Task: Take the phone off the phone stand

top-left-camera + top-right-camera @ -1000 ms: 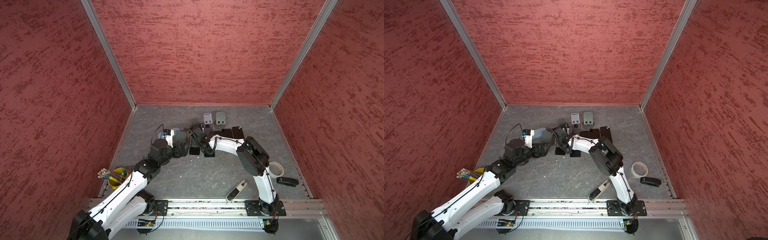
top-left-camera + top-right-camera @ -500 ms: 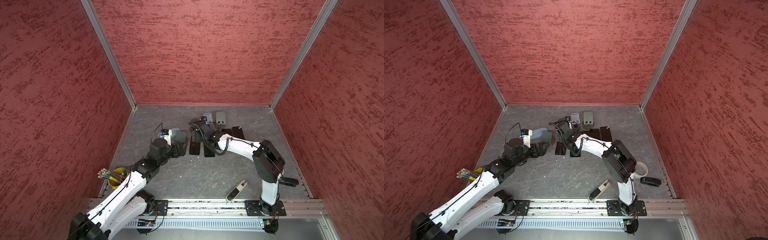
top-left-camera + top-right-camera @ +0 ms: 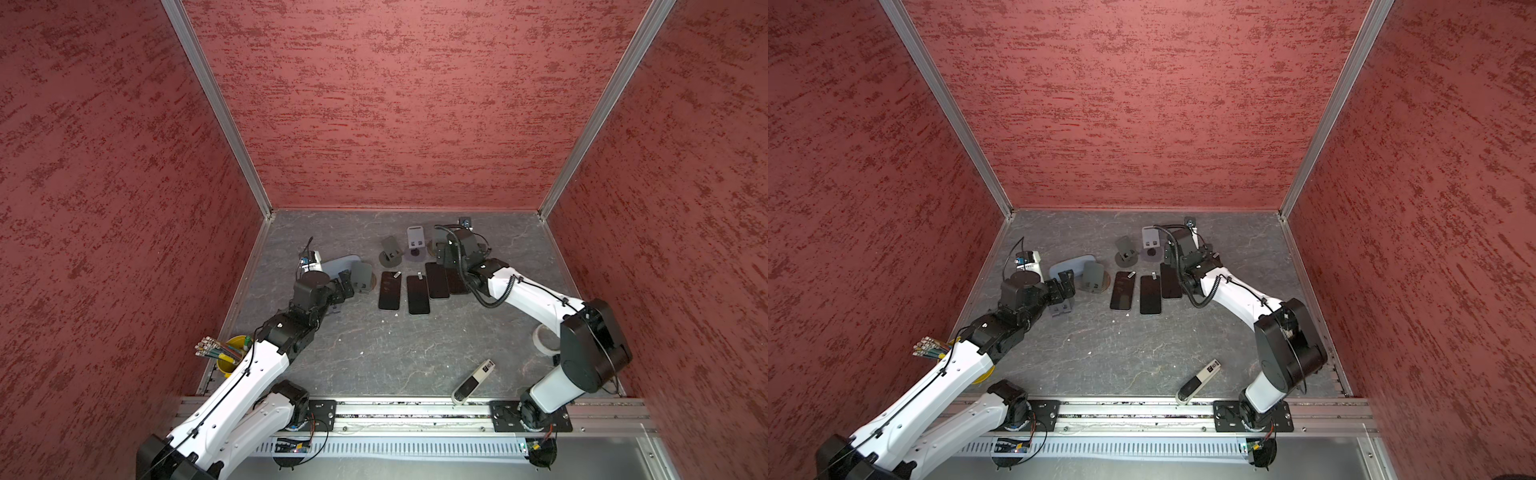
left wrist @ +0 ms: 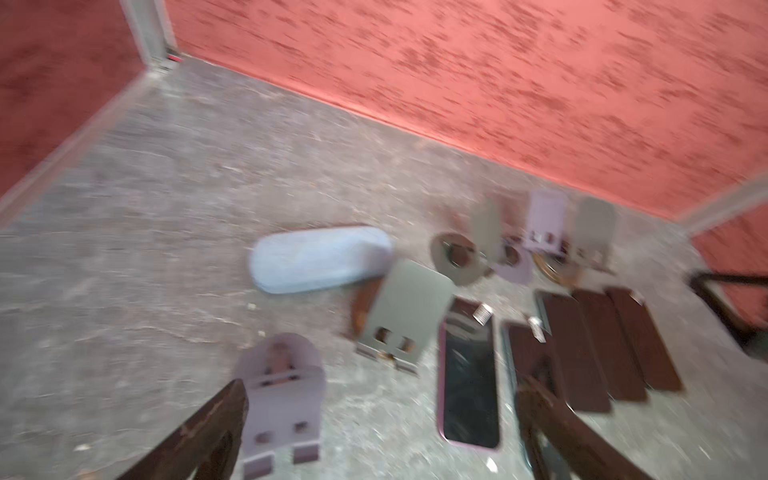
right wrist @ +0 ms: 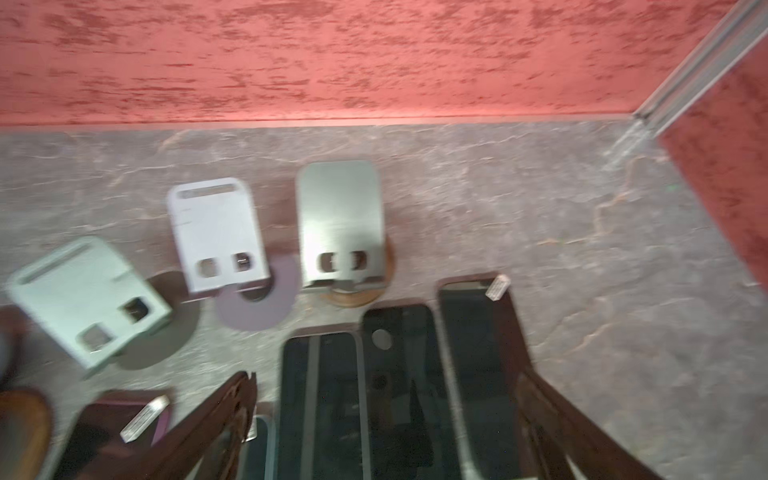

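Wrist views: motion-blurred throughout. In a top view, the right arm (image 3: 532,299) hides part of the phone (image 3: 456,284) under it, the stand (image 3: 436,240) behind it, and the tape roll (image 3: 537,337) beside it.

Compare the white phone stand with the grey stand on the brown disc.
The white stand is pale; the grey stand is darker grey. The white stand sits on a purple disc, the grey stand on a brown disc. The white stand has a slot near its top edge; the grey stand's top is plain. Both stand upright, hold no phone, and have two holes near the bottom.
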Controlling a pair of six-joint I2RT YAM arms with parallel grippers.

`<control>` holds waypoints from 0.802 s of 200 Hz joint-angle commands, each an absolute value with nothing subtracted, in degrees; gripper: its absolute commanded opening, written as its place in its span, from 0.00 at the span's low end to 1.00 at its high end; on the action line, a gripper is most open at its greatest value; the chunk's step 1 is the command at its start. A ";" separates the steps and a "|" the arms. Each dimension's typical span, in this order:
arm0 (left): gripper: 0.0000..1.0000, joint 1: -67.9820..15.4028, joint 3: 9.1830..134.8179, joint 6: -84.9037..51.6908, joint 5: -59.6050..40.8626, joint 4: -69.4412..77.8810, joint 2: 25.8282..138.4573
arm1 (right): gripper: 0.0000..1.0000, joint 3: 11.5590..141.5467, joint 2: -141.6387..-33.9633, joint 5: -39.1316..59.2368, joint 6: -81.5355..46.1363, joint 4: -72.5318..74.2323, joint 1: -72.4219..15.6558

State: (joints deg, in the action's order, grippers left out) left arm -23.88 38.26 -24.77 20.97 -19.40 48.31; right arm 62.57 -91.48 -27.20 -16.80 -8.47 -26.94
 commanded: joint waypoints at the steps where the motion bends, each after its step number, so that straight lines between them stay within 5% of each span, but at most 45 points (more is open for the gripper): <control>1: 1.00 -20.63 36.11 -24.28 29.04 -17.21 48.41 | 0.99 58.45 -90.18 -27.65 -13.53 -2.65 -21.63; 64: 0.99 -11.43 27.54 -10.85 29.66 3.90 50.74 | 0.99 52.69 -93.35 -22.66 -10.49 8.47 -11.17; 115: 1.00 1.59 17.92 -10.37 16.30 29.88 61.06 | 0.99 45.86 -91.10 -18.39 -6.71 25.17 -8.55; 160: 1.00 3.72 18.22 -7.14 10.99 45.48 74.84 | 0.99 43.11 -89.87 -19.77 -3.11 30.05 -7.85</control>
